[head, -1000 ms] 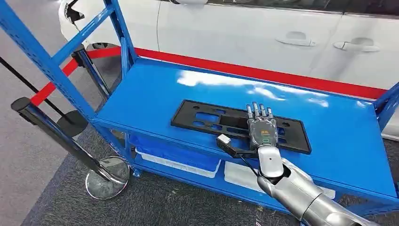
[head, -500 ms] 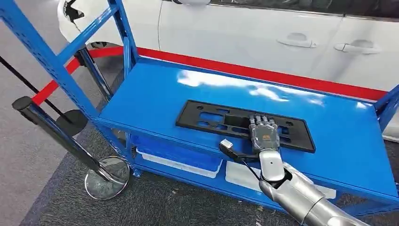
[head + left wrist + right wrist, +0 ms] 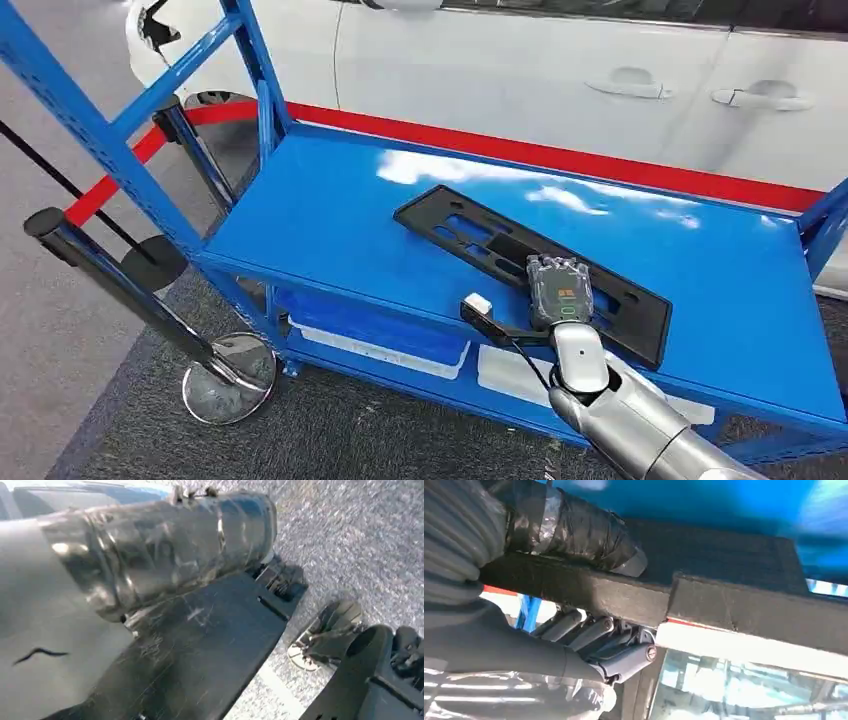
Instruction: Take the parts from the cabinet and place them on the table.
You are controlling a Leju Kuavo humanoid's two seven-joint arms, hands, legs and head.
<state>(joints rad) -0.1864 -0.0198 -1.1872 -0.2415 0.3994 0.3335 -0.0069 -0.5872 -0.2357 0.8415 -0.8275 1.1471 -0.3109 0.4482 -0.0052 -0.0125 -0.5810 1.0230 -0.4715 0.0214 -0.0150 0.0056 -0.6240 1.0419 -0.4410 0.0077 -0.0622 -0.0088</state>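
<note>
A long black plastic plate (image 3: 470, 232) with cut-outs lies slanted across the top of the blue cabinet shelf (image 3: 320, 215). My right hand (image 3: 560, 290) grips its near right part, fingers curled over the edge. In the right wrist view the taped thumb (image 3: 569, 527) presses one face of the plate (image 3: 724, 565) and the dark fingers (image 3: 594, 632) wrap the other face. My left hand (image 3: 150, 545) hangs over grey carpet, its taped thumb in sight and its fingers hidden.
A white car (image 3: 500, 60) stands close behind the cabinet, past a red strip. Blue uprights (image 3: 100, 130) rise at the left. A black stanchion post (image 3: 130, 290) with a chrome base (image 3: 228, 375) stands at the front left. White trays (image 3: 380, 345) sit on the lower shelf.
My right hand's fingers went from flat on the plate to curled around it. The plate has swung from lying along the shelf to a slant, its left end now farther back.
</note>
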